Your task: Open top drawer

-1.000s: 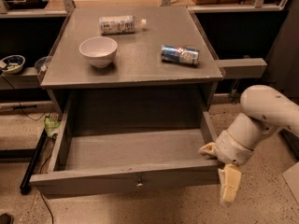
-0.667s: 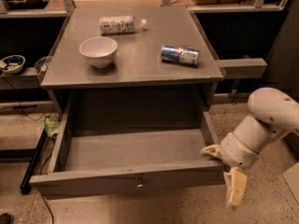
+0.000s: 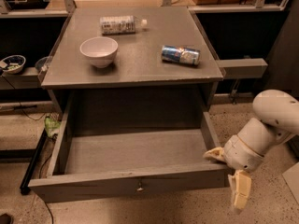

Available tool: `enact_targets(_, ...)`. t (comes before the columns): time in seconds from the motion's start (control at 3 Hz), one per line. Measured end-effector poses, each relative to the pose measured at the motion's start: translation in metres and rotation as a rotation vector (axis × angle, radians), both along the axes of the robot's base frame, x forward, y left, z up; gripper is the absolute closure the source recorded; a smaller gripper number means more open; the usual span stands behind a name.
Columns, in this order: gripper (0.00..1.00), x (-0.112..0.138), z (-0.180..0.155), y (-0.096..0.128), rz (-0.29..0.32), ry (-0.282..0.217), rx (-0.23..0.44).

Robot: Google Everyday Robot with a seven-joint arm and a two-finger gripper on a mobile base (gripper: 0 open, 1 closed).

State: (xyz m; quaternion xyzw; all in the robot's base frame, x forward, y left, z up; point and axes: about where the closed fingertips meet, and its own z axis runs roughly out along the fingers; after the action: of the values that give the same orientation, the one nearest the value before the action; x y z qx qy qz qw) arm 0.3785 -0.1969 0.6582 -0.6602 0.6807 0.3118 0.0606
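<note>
At the near edge of a grey cabinet (image 3: pixel 140 66), the top drawer (image 3: pixel 93 186) stands pulled far out toward the viewer, so the task looks essentially done. At most a last bit of travel may remain, along with taking the arm away. The drawer is a deep, plain grey wooden box with nothing visible inside it. Its wide front panel runs across the near side, with a small round metal knob (image 3: pixel 139 187) at the centre. The wood looks worn and pale along the top edges. At the drawer's near right corner is the gripper (image 3: pixel 225 178), on the end of a white arm reaching in from the right. Its two yellowish fingers are spread well apart and hold nothing. One finger (image 3: pixel 214 154) lies at the top of the right side wall, seemingly touching it, and the other hangs down just right of the front panel, above the speckled floor. The gripper is nowhere near the knob. On the cabinet top, far from the gripper, are a white bowl (image 3: pixel 98 51) at the left, a plastic bottle (image 3: pixel 119 24) lying on its side beyond it, and a blue can (image 3: pixel 180 55) lying on its side at the right.
</note>
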Motion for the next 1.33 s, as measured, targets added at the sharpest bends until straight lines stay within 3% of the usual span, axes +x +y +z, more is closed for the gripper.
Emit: enact_targets(1.33, 0.00, -0.010, 0.004, -0.006, 0.006, 0.019, 0.048)
